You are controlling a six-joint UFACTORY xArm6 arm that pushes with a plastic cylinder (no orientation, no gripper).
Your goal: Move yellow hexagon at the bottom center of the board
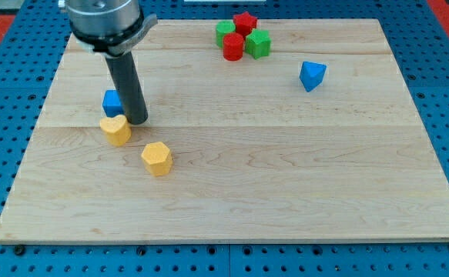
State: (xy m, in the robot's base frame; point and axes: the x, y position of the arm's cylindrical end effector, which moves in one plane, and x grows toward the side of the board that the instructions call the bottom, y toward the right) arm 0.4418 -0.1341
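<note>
The yellow hexagon [156, 158] lies on the wooden board [286, 177] in its lower left part. A yellow heart-shaped block [115, 129] lies up and to the left of it. My tip [137, 121] rests on the board just right of the yellow heart, above and to the left of the hexagon, apart from it. A blue block [112, 102] sits just left of the rod, partly hidden by it.
A blue triangular block [312, 75] lies at the upper right. A cluster at the top centre holds a red star [245, 21], a red cylinder [232, 46], a green block [258, 44] and a second green block [224, 31].
</note>
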